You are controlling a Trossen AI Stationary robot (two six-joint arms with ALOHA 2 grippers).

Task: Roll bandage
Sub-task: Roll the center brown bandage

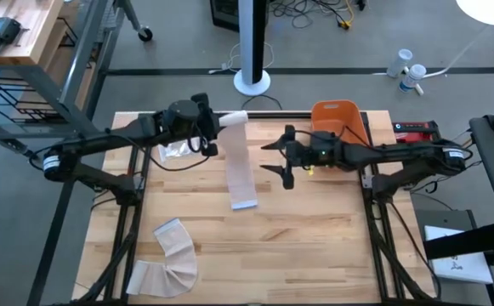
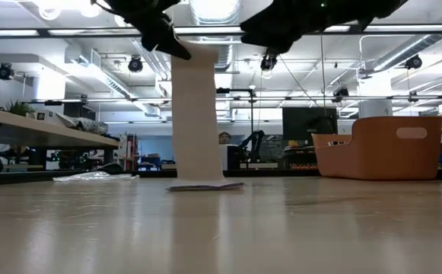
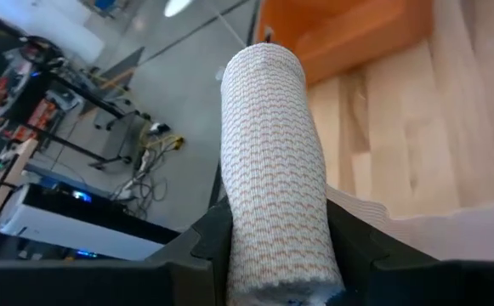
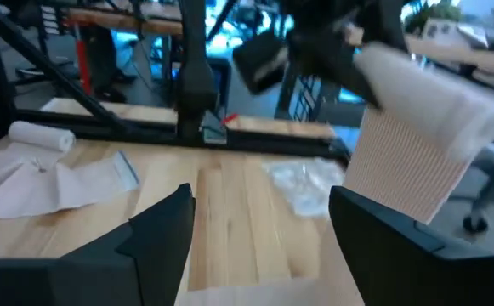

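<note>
Bandage roll (image 3: 274, 161) sits clamped between the fingers (image 3: 197, 246) of the left gripper (image 1: 215, 126), raised above the table (image 1: 315, 238). From the roll a loose strip (image 1: 241, 170) hangs down below that gripper, its end resting flat on the wood. Right gripper (image 1: 282, 161) hovers just beside the strip, jaws spread wide, holding nothing, no contact visible. Orange bin (image 1: 338, 119) stands directly behind the right gripper. Clear plastic wrapper (image 1: 177, 150) lies under the left arm. Second bandage (image 1: 172, 255), partly unrolled, lies well apart from both grippers, near the table's front edge.
</note>
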